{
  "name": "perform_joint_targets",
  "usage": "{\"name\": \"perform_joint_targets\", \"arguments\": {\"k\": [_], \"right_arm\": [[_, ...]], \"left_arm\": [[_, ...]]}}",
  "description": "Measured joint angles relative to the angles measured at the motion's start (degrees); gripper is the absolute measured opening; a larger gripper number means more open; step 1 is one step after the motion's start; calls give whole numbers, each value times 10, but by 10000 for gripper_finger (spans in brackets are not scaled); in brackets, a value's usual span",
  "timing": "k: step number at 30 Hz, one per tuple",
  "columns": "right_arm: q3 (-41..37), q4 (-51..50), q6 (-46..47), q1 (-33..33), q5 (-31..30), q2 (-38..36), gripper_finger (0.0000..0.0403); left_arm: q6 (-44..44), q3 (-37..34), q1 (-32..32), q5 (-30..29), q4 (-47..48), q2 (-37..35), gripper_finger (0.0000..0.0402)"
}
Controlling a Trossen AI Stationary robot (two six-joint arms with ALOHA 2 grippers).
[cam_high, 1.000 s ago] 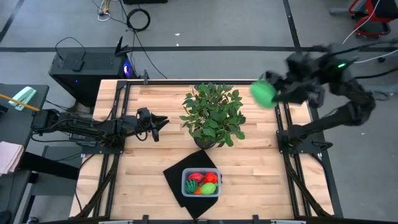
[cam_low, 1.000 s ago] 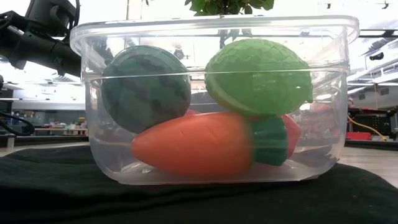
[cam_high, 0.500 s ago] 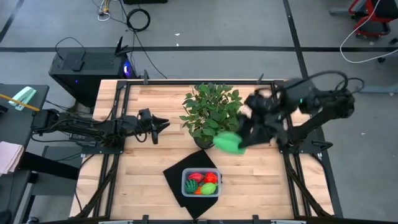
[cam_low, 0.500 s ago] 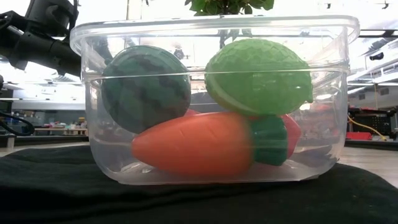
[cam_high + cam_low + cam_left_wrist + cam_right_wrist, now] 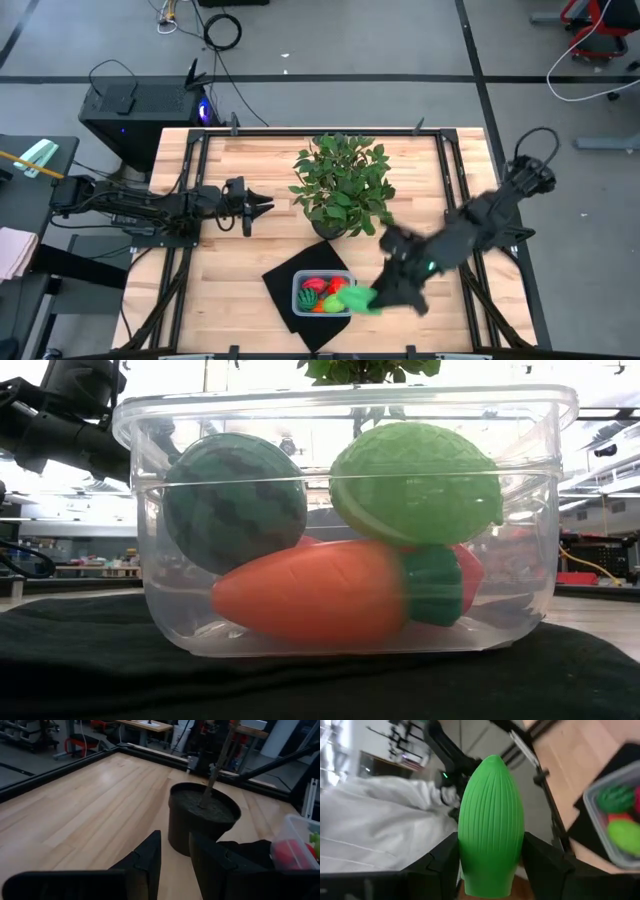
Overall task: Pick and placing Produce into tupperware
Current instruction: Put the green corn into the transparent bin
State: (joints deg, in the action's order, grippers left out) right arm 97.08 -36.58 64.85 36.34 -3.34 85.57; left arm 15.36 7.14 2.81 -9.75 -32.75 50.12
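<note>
One tupperware (image 5: pixel 322 293) sits just beside the right gripper (image 5: pixel 372 300), holding five produce pieces: two red, one orange carrot (image 5: pixel 310 591), one striped green ball (image 5: pixel 235 502), one yellow-green piece (image 5: pixel 415 482). A sixth, ribbed bright green piece (image 5: pixel 491 825), fills that gripper.

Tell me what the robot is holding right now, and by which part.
The right gripper holds a ribbed green vegetable, jaws on the sides of its lower half. The left gripper holds nothing.
</note>
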Motion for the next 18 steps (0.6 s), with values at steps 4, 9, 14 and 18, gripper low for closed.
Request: {"name": "perform_joint_targets", "arguments": {"k": [4,9,14,18], "right_arm": [[0,-12,16,22,-10,44,192],[0,-55,27,40,-14,85,192],[0,-105,32,57,-54,118,193],[0,-143,38,64,-145,139,193]], "left_arm": [[-2,0,0,2,0,0,107],[-2,0,0,2,0,0,107],[-2,0,0,2,0,0,107],[-1,0,0,2,0,0,107]]}}
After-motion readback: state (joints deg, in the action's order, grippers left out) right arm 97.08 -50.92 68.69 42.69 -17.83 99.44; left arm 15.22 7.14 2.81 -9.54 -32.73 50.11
